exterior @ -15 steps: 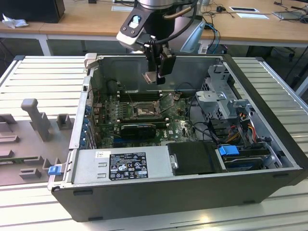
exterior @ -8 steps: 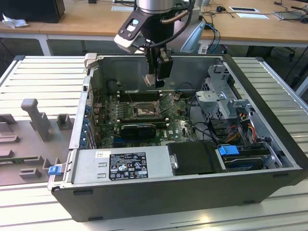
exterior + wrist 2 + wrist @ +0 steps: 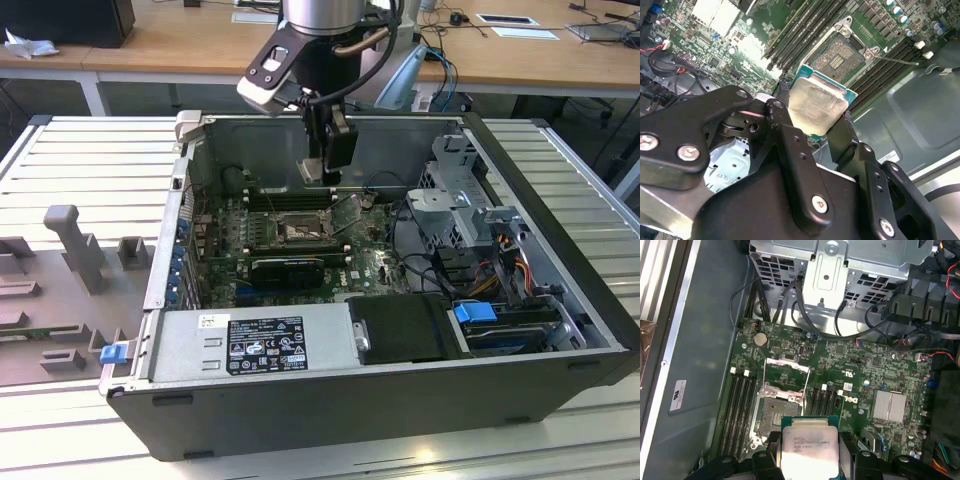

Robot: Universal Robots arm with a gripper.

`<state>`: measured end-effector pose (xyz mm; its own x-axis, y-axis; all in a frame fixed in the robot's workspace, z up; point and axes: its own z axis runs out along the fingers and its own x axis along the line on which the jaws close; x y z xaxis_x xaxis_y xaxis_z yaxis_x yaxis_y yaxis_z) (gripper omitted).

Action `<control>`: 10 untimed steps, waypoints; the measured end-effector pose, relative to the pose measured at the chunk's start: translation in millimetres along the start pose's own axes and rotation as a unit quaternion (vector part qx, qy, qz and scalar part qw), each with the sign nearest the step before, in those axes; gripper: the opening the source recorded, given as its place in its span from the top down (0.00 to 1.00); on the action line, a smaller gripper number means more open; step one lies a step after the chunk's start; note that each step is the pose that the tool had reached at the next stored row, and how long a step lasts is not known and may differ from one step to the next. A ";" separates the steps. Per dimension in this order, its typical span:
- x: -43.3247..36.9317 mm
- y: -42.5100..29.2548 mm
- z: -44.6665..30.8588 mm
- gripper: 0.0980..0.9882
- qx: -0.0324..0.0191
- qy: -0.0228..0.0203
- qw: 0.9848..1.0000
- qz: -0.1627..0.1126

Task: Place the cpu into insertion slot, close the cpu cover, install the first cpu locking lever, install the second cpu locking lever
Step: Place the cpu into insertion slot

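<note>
In the exterior view your gripper (image 3: 325,172) hangs above the insertion slot (image 3: 300,232). In the second wrist view its fingers (image 3: 840,135) clamp the cpu (image 3: 817,107) by opposite edges; judge it light, stiff, fragile underneath, so edges only. In the first wrist view the cpu cover (image 3: 786,363) stands open just beyond.

An open black computer case (image 3: 400,410) lies on a slatted metal surface (image 3: 90,170). Along its near wall in the exterior view sit a grey power supply (image 3: 250,340) and a black drive bay (image 3: 405,328), with a blue latch (image 3: 475,312) just beside it. In the first wrist view black cables (image 3: 796,300) run from a metal drive cage (image 3: 840,270) onto the green motherboard (image 3: 855,365), which carries a coin cell (image 3: 760,339), black memory slots (image 3: 737,410) and a silver heatsink (image 3: 888,405).
</note>
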<state>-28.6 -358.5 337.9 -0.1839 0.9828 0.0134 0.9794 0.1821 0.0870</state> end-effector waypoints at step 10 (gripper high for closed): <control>0.0 -0.6 6.7 0.50 0.000 -0.003 1.000 0.011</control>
<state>-28.6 -358.4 331.2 -0.1620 0.9867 0.0103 0.9832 0.1606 0.0865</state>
